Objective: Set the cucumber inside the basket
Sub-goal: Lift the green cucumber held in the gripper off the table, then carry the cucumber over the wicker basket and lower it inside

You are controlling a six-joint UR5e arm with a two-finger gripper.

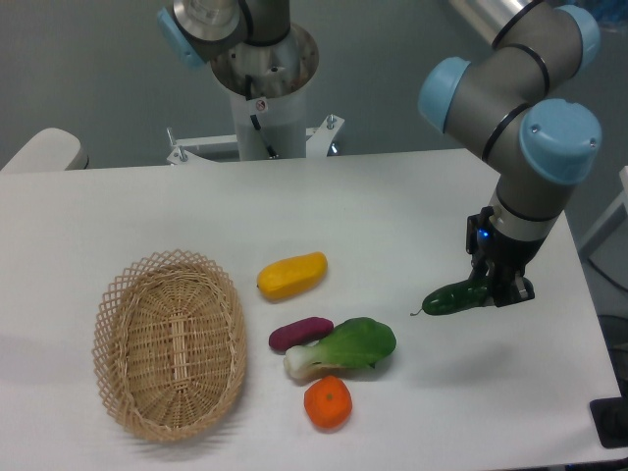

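cucumber (pixel 453 297) clamped at its right end by gripper (pixel 494 287), well above the table (pixel 392 206) | basket (pixel 169 342) far left, holding nothing

Bright, even overhead light; soft shadows fall just below the basket (pixel 170 343), mild glare and slight softness around it.

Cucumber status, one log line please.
cucumber: in tool grasp, right side of table | basket: empty, left | placement: not yet done
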